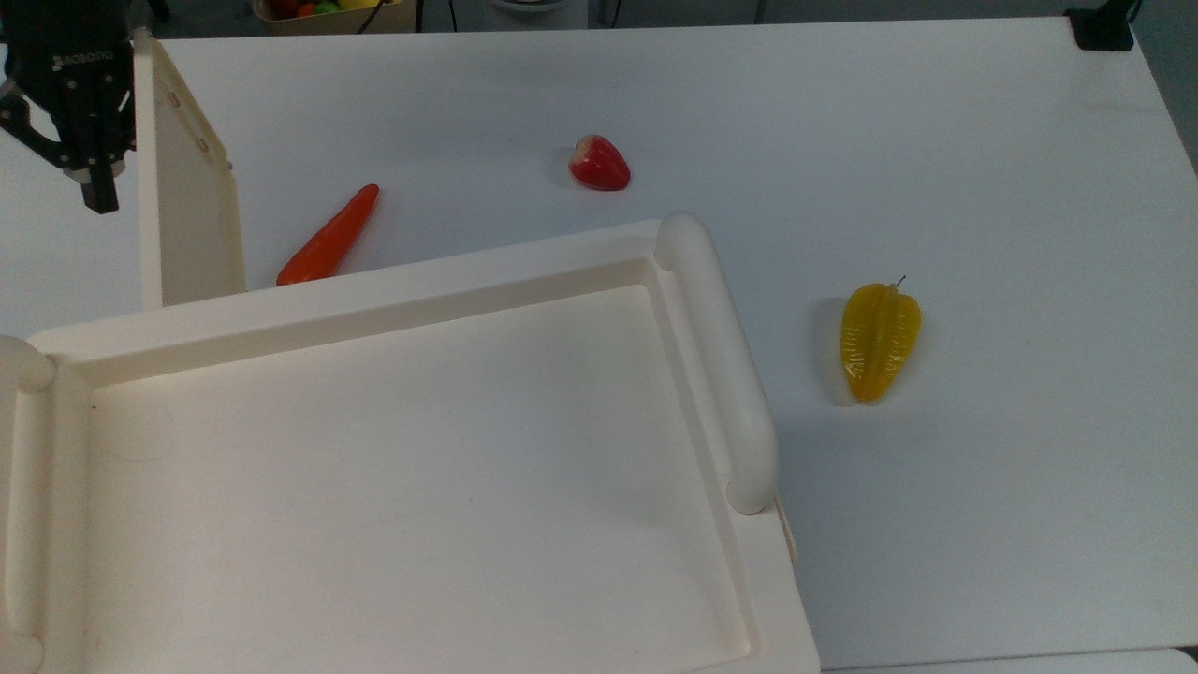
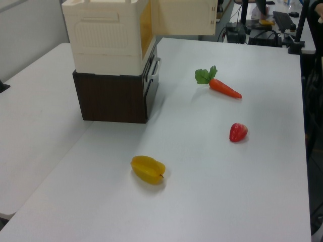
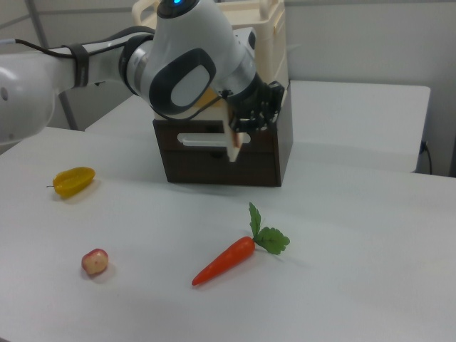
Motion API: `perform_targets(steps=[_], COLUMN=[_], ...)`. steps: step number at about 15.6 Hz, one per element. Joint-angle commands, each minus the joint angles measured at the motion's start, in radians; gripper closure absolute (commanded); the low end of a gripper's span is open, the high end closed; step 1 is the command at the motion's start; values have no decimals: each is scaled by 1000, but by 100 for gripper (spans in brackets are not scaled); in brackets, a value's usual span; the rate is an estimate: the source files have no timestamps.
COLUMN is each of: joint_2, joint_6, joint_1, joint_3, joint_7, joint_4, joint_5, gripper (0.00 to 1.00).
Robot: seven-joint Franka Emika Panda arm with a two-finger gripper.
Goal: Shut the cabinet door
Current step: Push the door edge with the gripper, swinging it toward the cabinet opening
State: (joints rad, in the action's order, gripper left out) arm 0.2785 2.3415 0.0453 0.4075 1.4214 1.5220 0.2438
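Top view: cabinet door (image 1: pixel 187 187) stands open off the cabinet (image 1: pixel 393 468) at its far-left corner; gripper (image 1: pixel 94 183) just left of door, jaws shut. Carrot (image 1: pixel 328 236), strawberry (image 1: pixel 599 163), starfruit (image 1: pixel 878 339) on worktop (image 1: pixel 936 140).

Left view: door (image 2: pixel 181 17) ajar.

Right view: gripper (image 3: pixel 256 114) against door edge (image 3: pixel 232 139).
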Motion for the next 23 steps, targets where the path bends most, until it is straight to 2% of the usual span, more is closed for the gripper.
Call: perform_targets(steps=[1,7,11,17,23], joint_2=[-27,-24,-16,4,50], joint_6=[-106,-111,-103,-88,91], joint_1=[34,68,128,192,217], joint_3=[-10,-58,-59,-94,-173], joint_7=[-25,-163,-306,-539,-771], joint_4=[4,4,1,-5,-19], joint_5=[26,31,29,26,15], gripper=[100,100,100,100,100])
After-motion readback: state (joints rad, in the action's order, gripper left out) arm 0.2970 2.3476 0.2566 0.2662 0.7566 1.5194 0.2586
